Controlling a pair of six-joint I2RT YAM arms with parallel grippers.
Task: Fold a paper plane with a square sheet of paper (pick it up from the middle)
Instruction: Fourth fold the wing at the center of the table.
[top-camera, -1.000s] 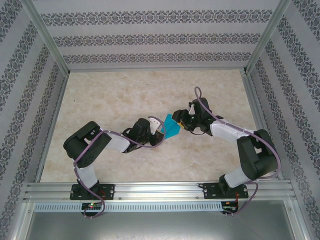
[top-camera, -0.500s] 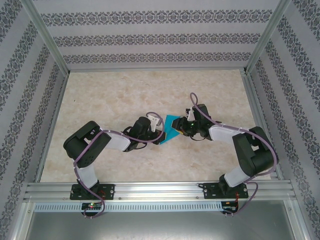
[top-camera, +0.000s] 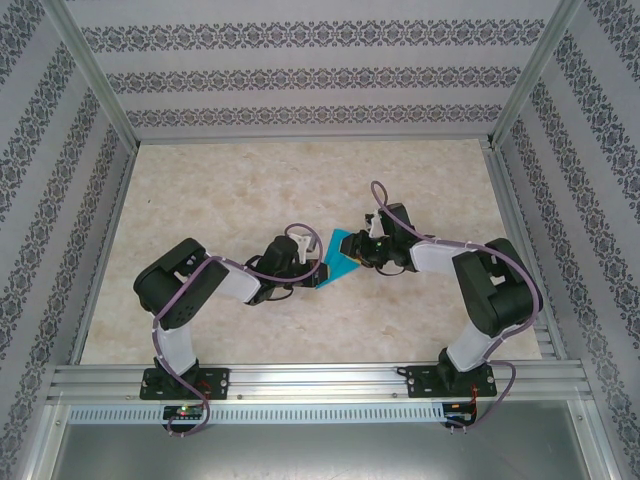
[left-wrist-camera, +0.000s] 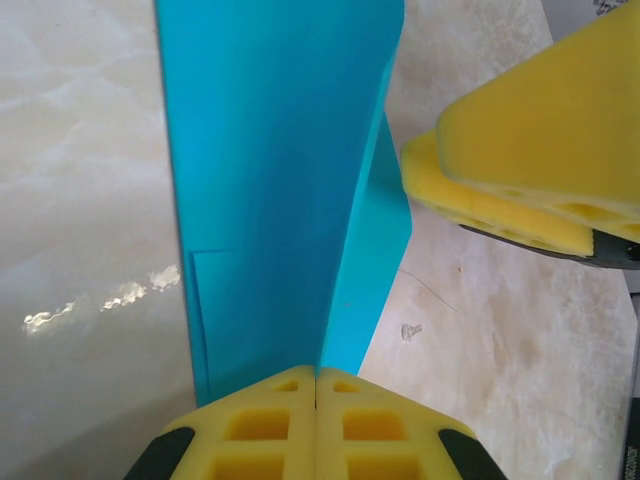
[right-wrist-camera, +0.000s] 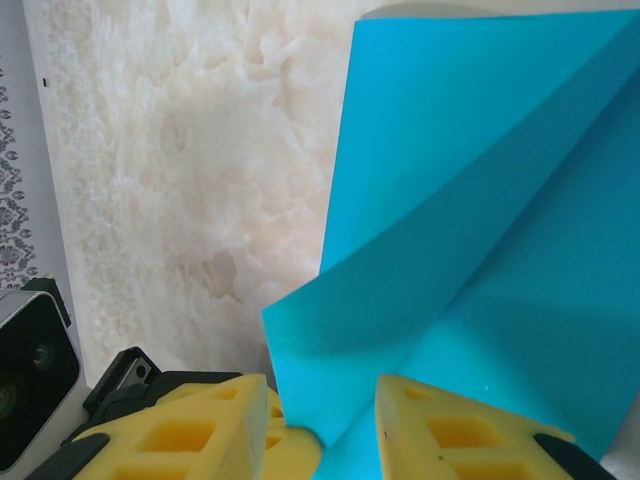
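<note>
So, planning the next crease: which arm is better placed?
Probably right: the right gripper straddles a loose flap of the paper, jaws apart; the left gripper is shut on the paper, anchoring it.

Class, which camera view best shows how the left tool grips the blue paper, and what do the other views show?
The left wrist view: the left tool is shut on the paper at its near edge. The right wrist view shows its folded flap; the top view, just a small distant patch.
</note>
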